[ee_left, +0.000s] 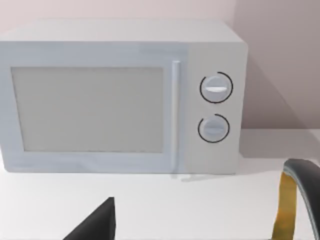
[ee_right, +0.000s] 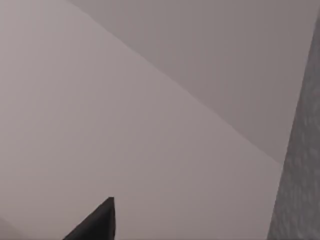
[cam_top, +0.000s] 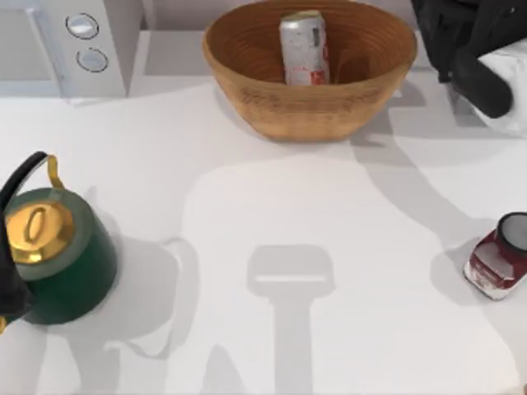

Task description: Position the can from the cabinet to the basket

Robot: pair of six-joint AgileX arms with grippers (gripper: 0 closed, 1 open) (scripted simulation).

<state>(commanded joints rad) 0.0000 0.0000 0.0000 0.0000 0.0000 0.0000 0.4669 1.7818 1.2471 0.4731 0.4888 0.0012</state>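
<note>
The silver can [cam_top: 303, 48] with red markings at its near end rests inside the tan wicker basket [cam_top: 247, 95] at the back middle of the table, and nothing holds it. My right arm [cam_top: 469, 49] is raised at the back right, beside the basket's right rim and apart from the can. One dark fingertip [ee_right: 97, 225] shows in the right wrist view against a bare wall, with a strip of the grey speckled cabinet [ee_right: 300, 175] at the edge. My left arm [cam_top: 10, 284] is parked at the table's left edge beside the kettle.
A white microwave [cam_top: 74, 41] with two round knobs [ee_left: 216, 88] stands at the back left. A green kettle [cam_top: 58, 255] with a gold lid sits at the left. A dark red jar [cam_top: 498, 259] with a white label lies near the right edge.
</note>
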